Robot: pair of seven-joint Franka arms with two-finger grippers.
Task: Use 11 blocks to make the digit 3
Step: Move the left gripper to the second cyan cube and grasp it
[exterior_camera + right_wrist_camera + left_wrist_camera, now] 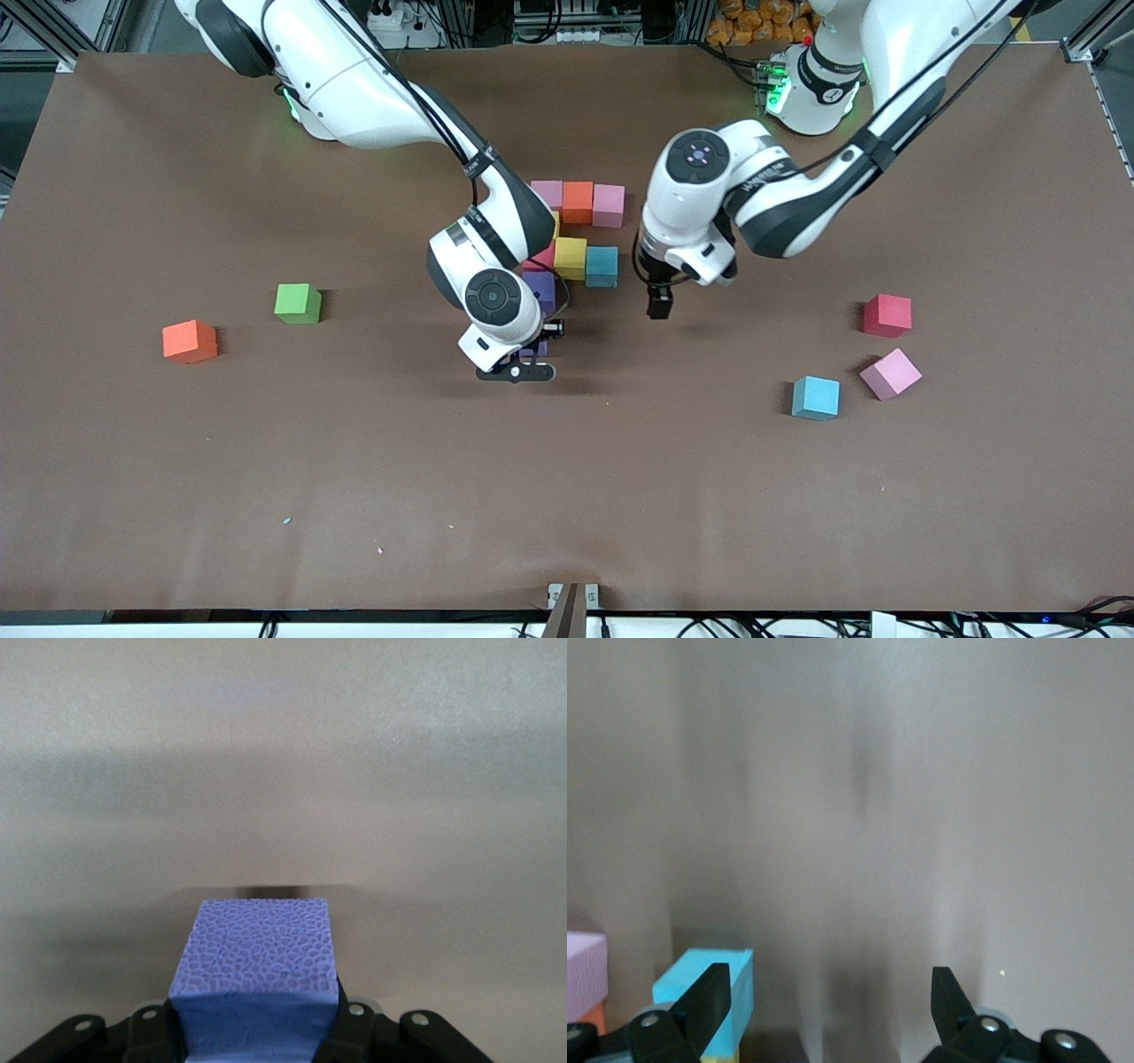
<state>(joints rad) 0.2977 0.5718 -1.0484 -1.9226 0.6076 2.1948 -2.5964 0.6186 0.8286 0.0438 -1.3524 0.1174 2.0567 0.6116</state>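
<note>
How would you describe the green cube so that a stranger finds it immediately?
Look at the right arm's end of the brown table. Two cubes sit there alone; the green cube is farther from the front camera than its orange neighbour. It is the only green one.

No legible text, label or number anywhere

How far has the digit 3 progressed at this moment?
Partly built. A cluster sits mid-table: a pink, orange, pink row, with a yellow block, cyan block and purple block nearer the camera. The right pincer holds another purple block beside it; the left pincer hangs open. Loose red, pink, cyan and orange blocks remain.
</note>
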